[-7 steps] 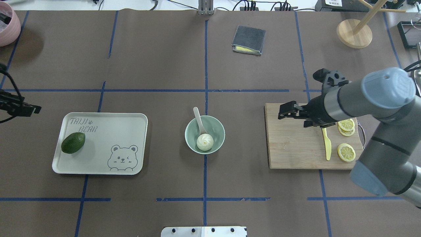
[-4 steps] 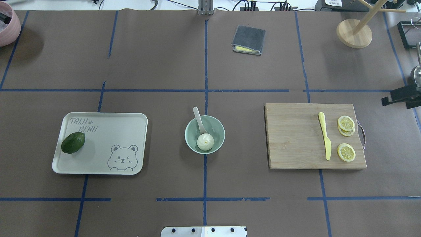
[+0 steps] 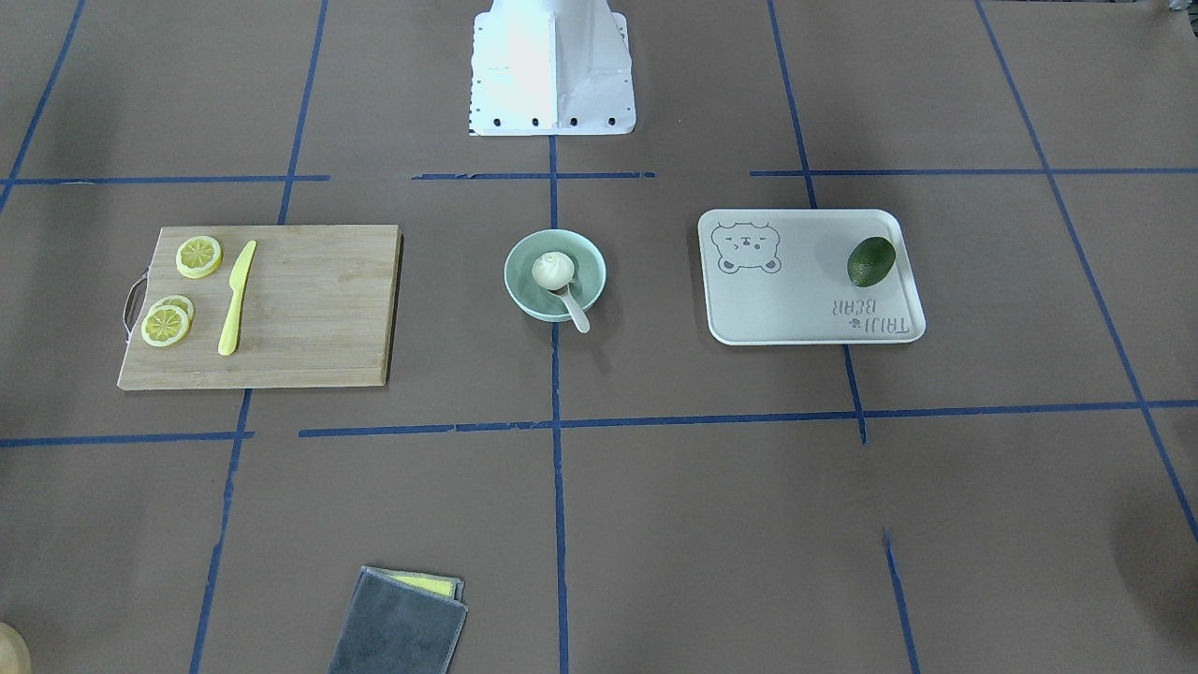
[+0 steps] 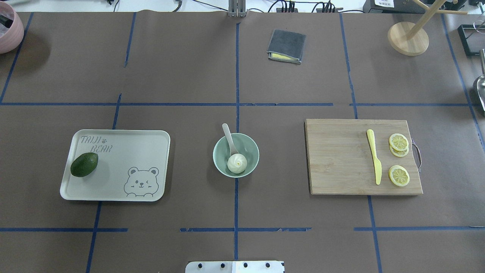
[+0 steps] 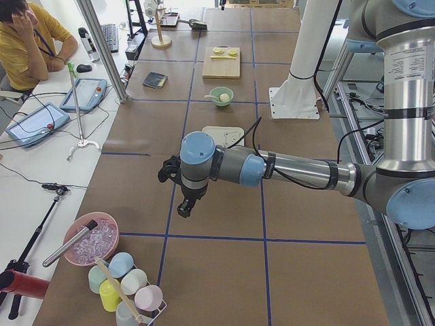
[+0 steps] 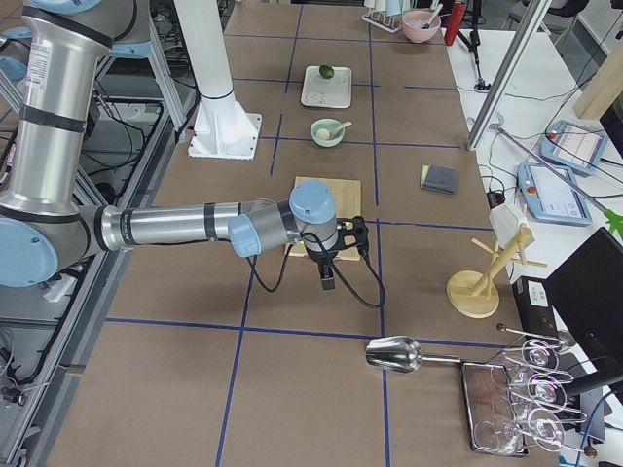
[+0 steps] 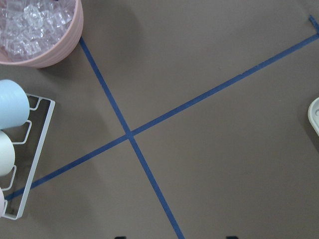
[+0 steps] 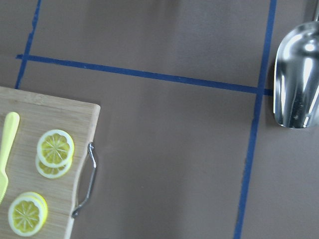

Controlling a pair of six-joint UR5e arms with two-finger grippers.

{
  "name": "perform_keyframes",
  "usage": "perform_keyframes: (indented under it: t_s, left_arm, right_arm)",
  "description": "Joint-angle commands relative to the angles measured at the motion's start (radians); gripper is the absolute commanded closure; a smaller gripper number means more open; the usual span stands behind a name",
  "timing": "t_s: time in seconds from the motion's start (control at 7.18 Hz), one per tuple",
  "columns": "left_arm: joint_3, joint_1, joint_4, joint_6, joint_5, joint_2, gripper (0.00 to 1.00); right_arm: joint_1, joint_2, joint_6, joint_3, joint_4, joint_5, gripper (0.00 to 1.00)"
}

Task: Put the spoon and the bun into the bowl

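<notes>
The pale mint-green bowl (image 4: 251, 147) stands at the table's middle. The cream-white bun (image 4: 237, 163) lies inside it. The off-white spoon (image 4: 228, 138) rests in the bowl with its scoop by the bun and its handle over the far rim. They also show in the front view: bowl (image 3: 524, 281), bun (image 3: 552, 271), spoon (image 3: 573, 310). My left gripper (image 5: 183, 207) shows only in the exterior left view, far from the bowl; it is part open. My right gripper (image 6: 328, 280) shows only in the exterior right view, beyond the cutting board; it is open.
A white tray (image 4: 125, 159) with an avocado (image 4: 84, 164) lies left of the bowl. A wooden cutting board (image 4: 341, 159) with a yellow knife (image 4: 374, 156) and lemon slices (image 4: 398, 175) lies right. A grey cloth (image 4: 287, 46), wooden stand (image 4: 408, 38), pink ice bowl (image 4: 7, 30) and metal scoop (image 8: 297, 84) sit at the edges.
My right arm has drawn back from over the cutting board and left the overhead view on the right. My left gripper has left the overhead view's left edge. Bowl, bun and spoon have not moved.
</notes>
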Motion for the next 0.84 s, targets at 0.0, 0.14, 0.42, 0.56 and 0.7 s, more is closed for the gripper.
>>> perform_keyframes:
  t_s: [0.0,0.14,0.42,0.56,0.7]
  left_arm:
    - [0.036,-0.001,0.004,-0.163,-0.036,0.000,0.00]
    - [0.037,-0.001,0.001,-0.164,-0.060,0.008,0.00]
    - [0.034,-0.001,0.006,-0.185,-0.109,0.013,0.00]
    - [0.033,-0.001,0.006,-0.198,-0.117,0.014,0.00]
    - [0.031,-0.003,0.006,-0.195,-0.119,0.014,0.00]
  right_arm:
    - [0.069,0.030,-0.220,0.009,-0.198,-0.010,0.00]
    - [0.063,0.036,-0.220,0.010,-0.220,-0.011,0.00]
    - [0.033,0.083,-0.220,0.009,-0.307,-0.007,0.00]
    - [0.034,0.120,-0.220,0.014,-0.385,-0.010,0.00]
    - [0.034,0.119,-0.218,0.012,-0.387,-0.011,0.00]
